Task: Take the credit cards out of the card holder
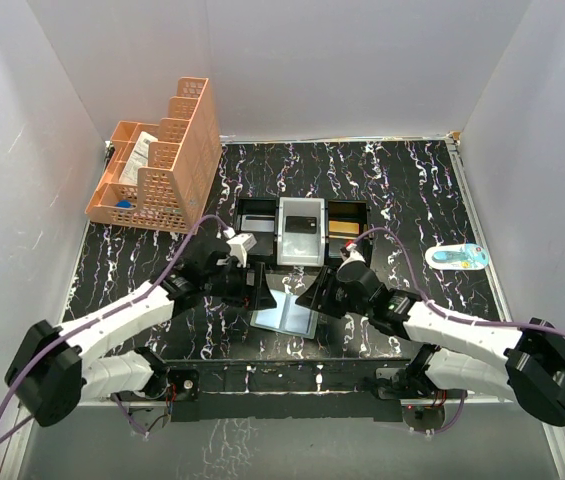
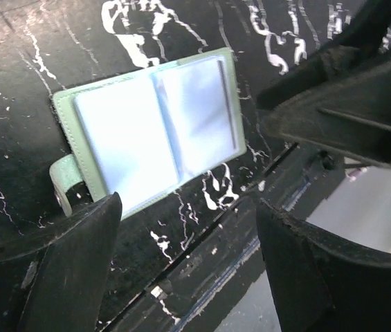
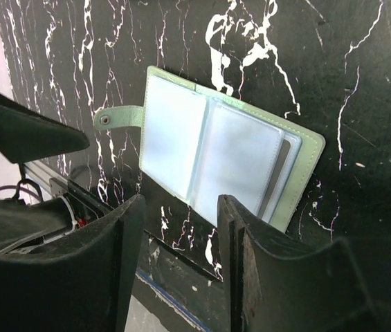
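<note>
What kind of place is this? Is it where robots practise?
Most likely a robot practice booth in a lab. Plain white walls box in a black marbled table, two robot arms are bolted at its near edge, and a few props lie out, like a card holder and an orange organiser.

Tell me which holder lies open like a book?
The small green card holder at the front, showing two shiny pages. The orange basket and tray are open-topped boxes.
</note>
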Action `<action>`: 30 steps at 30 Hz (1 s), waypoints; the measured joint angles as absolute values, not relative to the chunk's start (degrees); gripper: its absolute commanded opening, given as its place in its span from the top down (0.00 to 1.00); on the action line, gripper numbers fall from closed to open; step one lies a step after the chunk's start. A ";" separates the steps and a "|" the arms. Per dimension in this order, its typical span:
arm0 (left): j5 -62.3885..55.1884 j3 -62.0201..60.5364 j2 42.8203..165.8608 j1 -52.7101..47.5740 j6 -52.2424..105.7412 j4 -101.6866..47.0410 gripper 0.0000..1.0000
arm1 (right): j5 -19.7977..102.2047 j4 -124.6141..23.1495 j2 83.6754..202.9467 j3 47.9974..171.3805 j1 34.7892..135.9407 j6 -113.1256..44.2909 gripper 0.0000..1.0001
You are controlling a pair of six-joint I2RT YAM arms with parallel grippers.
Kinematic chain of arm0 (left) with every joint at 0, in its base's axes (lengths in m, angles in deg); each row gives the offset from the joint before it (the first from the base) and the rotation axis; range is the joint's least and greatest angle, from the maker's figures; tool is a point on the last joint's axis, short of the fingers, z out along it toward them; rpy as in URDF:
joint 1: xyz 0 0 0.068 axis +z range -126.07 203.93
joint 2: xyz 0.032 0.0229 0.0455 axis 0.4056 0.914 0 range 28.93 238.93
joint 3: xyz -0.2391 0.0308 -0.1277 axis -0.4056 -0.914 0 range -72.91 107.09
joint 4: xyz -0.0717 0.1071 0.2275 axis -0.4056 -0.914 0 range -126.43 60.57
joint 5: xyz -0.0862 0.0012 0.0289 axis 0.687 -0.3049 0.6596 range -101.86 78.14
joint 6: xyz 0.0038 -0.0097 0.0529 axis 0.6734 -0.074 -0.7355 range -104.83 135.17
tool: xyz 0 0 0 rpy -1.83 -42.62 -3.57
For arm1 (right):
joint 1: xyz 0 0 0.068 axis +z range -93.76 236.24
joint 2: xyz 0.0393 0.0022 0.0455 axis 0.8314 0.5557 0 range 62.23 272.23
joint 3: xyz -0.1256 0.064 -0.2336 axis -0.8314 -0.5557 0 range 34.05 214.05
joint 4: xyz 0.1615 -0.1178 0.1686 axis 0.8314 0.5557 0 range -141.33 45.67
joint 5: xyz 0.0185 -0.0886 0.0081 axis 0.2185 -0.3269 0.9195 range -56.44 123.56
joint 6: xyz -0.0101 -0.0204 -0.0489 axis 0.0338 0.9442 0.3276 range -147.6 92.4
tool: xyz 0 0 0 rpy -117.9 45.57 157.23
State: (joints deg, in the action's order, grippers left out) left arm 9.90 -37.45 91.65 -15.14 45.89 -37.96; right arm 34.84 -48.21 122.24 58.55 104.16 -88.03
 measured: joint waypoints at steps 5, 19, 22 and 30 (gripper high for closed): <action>6.38 -37.34 98.14 -17.30 47.90 -36.69 0.32 | 36.17 -48.45 124.51 58.55 104.16 -88.24 0.58; -2.47 -35.87 106.65 -19.79 49.34 -37.35 0.68 | 36.74 -48.23 130.19 58.55 104.16 -87.90 0.65; -2.71 -36.62 106.65 -20.19 49.80 -36.89 0.79 | 36.76 -48.98 130.96 58.24 104.16 -87.83 0.66; -3.41 -39.70 105.73 -21.91 51.86 -36.52 0.85 | 37.01 -50.42 132.58 58.06 104.16 -87.92 0.66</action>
State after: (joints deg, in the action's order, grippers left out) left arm -3.41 -39.70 105.73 -21.91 51.86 -36.52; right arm 37.01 -50.42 132.58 58.06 104.16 -87.92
